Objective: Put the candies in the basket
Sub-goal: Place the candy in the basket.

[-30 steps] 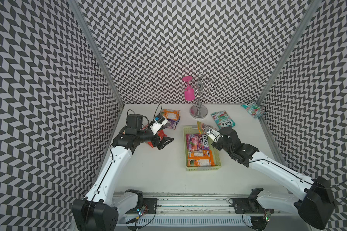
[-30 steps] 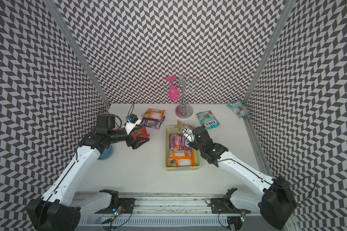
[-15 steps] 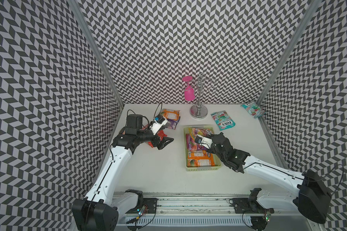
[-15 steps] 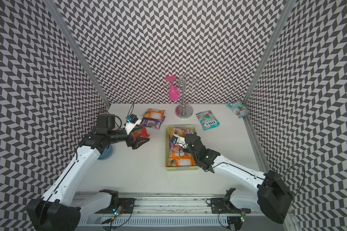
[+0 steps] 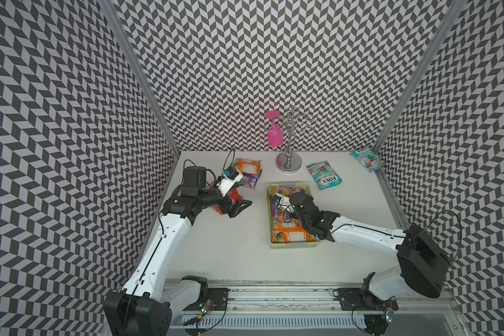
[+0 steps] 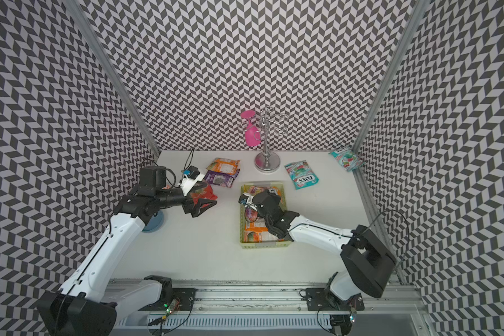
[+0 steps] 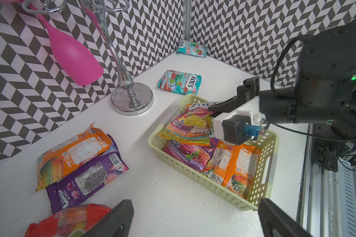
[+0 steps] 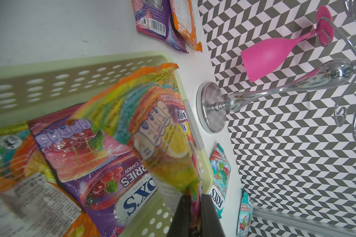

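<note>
Right claw (image 7: 213, 107) pinching rainbow bag (image 7: 190, 125), above basket (image 7: 268, 164)

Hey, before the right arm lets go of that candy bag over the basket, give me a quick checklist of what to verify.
1. Grip: right gripper shut on the rainbow bag: ok.
2. Drop spot: the rainbow bag hangs over the basket, near its far end: ok.
3. Room: bags inside lie flat below the rim: ok.
4. Other arm: left gripper open, away from the basket, by the red bag: ok.
5. All candies in: not ok. The red bag, orange bag, purple bag, teal bag and corner teal bag lie on the table.
</note>
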### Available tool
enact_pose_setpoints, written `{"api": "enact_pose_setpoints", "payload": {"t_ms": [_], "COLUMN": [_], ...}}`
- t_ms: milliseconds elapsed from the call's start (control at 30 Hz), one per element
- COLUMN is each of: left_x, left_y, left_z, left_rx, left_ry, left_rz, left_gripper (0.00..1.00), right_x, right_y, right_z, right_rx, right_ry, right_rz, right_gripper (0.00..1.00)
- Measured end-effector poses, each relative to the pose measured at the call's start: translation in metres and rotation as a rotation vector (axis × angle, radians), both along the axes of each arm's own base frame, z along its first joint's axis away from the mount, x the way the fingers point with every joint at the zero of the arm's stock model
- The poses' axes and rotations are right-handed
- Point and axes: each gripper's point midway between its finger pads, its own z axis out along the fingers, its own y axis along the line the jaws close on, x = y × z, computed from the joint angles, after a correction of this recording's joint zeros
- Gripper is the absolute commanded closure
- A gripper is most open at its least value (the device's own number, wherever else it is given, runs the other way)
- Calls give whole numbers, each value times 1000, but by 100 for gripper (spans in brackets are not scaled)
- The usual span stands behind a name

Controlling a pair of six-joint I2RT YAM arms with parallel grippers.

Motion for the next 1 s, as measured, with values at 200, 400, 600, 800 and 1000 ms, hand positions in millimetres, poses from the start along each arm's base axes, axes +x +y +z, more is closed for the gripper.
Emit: {"api": "enact_pose_setpoints", "payload": {"t_ms": [200, 400, 600, 800, 1000], "left_x": [0, 0, 0, 0, 0], "left_y": [0, 0, 0, 0, 0], "left_z": [0, 1, 1, 1, 1], "left_rx": [-5, -8, -8, -8, -8], "left_ry": [4, 7, 7, 7, 7], "left_rz": [4, 3, 3, 3, 3], "left_gripper": [1, 1, 1, 1, 1], "right_x": [-1, 6, 8, 3, -17], "right_y": [2, 5, 3, 11, 16], "right_z": [-7, -28, -51, -52, -41], "right_rx": [-8, -50, -95, -54, 36], "right_ry": [7, 14, 44, 102, 193], "right_rz": [15, -12, -30, -8, 50], "right_gripper": [100, 100, 84, 52, 48]}}
